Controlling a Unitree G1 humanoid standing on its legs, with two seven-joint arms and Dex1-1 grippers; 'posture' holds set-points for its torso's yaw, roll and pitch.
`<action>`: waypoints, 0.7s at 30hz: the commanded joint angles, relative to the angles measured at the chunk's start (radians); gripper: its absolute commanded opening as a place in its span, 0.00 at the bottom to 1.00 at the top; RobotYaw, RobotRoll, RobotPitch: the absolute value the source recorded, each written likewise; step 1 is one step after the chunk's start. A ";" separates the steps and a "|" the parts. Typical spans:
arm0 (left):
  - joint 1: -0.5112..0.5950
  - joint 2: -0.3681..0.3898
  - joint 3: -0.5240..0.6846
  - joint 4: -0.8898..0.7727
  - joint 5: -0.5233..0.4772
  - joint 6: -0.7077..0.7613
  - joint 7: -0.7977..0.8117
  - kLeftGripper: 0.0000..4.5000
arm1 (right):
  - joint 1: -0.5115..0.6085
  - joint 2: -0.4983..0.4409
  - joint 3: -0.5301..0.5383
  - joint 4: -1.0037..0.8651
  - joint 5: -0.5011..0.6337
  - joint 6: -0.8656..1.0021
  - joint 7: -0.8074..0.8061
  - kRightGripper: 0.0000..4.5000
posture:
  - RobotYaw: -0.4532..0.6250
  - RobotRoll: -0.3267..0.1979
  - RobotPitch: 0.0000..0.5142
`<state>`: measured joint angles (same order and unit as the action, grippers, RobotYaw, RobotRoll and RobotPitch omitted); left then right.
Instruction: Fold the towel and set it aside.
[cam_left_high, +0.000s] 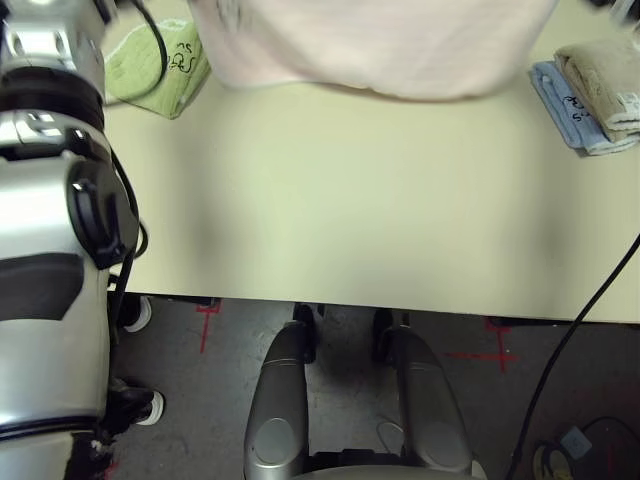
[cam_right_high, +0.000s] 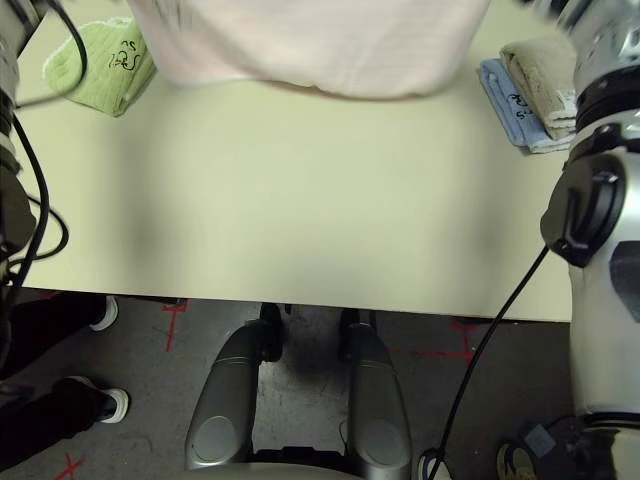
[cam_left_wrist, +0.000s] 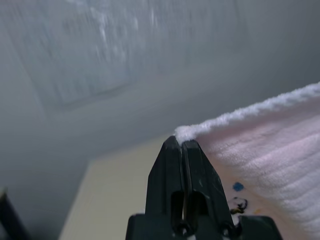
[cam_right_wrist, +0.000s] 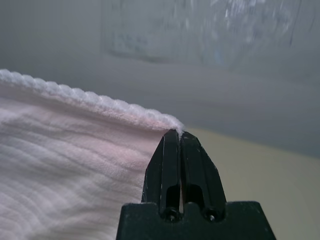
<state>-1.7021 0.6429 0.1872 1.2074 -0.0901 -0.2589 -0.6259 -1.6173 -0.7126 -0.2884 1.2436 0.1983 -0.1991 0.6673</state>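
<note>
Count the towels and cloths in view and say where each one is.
4. The pink towel hangs at the far middle, the green towel lies far left, and the beige cloth sits on the blue cloth far right. Others may be hidden.

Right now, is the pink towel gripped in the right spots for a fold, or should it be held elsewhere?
Keep this grip. Each hand pinches one top corner on the white trim: left hand, right hand. The towel hangs spread flat between them, its lower edge near the table, so the corners, taken from the side, suit folding.
</note>
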 joint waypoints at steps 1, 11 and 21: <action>0.160 0.025 -0.011 -0.003 -0.025 0.118 -0.230 0.01 | 0.114 -0.023 -0.011 0.004 0.007 -0.024 0.105 0.00 | 0.50 0.62 0.75; 0.512 0.203 -0.248 -0.356 0.039 0.555 -0.783 0.01 | 0.384 -0.090 0.229 -0.038 -0.177 0.001 0.544 0.00 | 0.51 0.62 0.77; 0.440 0.254 -0.347 -0.356 0.083 0.583 -0.970 0.01 | 0.375 -0.163 0.362 -0.032 -0.276 0.143 0.874 0.00 | 0.51 0.62 0.78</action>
<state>-1.2397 0.8650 -0.1394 0.8311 -0.0334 0.3429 -1.5475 -1.2372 -0.8440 0.0544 1.2167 -0.0563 -0.0888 1.4813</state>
